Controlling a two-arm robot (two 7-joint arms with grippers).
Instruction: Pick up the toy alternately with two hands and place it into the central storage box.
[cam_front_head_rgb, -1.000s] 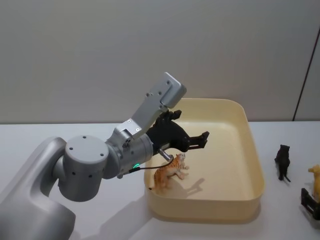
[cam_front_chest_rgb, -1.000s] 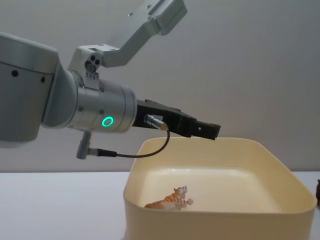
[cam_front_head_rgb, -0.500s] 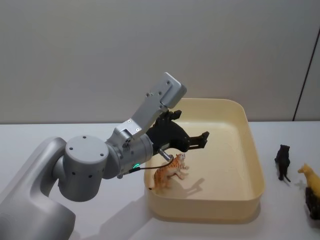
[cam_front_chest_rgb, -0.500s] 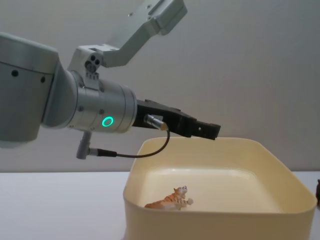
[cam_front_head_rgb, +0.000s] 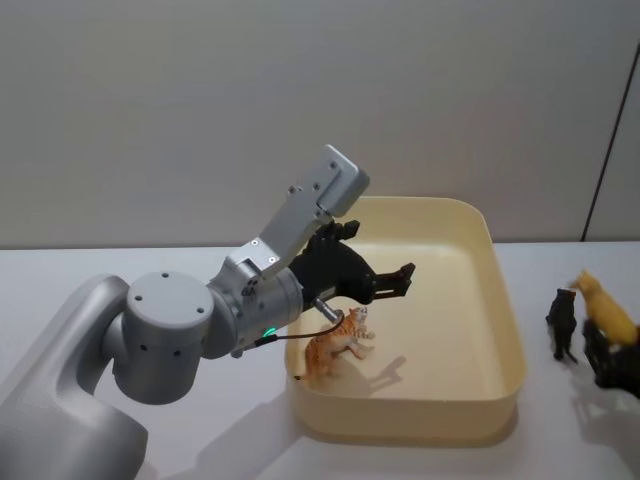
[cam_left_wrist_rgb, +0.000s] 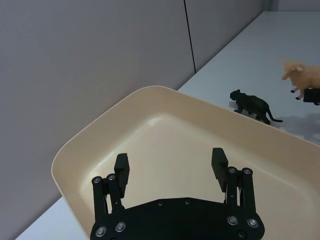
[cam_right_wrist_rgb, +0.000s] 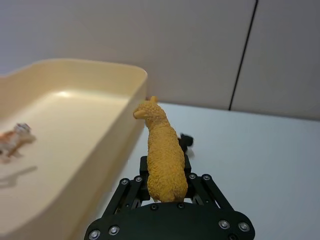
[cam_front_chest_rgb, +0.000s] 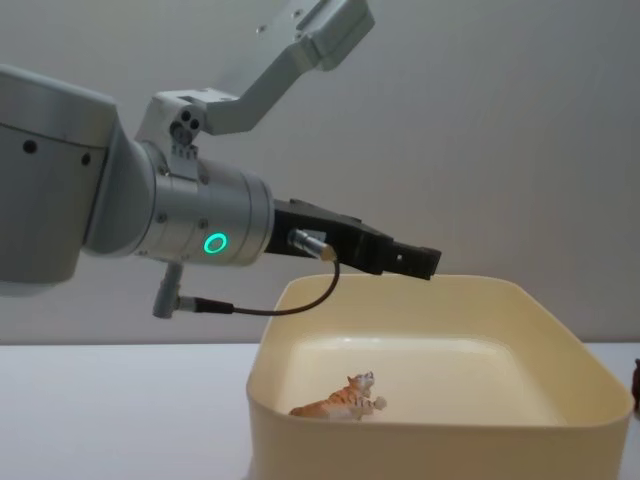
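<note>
Right gripper (cam_front_head_rgb: 612, 352), out at 3 o'clock from the cream storage tub (cam_front_head_rgb: 400, 428), is clamped on a woolly yellow llama figurine (cam_right_wrist_rgb: 162, 155). It grips the toy low, so neck and head stand well above the fingers, and toy and gripper hang above the table. Between it and the tub's wall stands a black panther figurine (cam_front_head_rgb: 563, 322). The left gripper (cam_left_wrist_rgb: 170, 161) hovers over the tub's 9 o'clock side with its jaws spread wide and nothing in them, just above a tiger figurine (cam_front_head_rgb: 338, 345) lying on the tub floor at about 8 o'clock.

My worry is the crossing. A low swing toward 9 o'clock could knock the panther or catch the rim (that llama looks top-heavy in such a low hold) and tip it loose. Reaching far inside risks bumping the left gripper.
</note>
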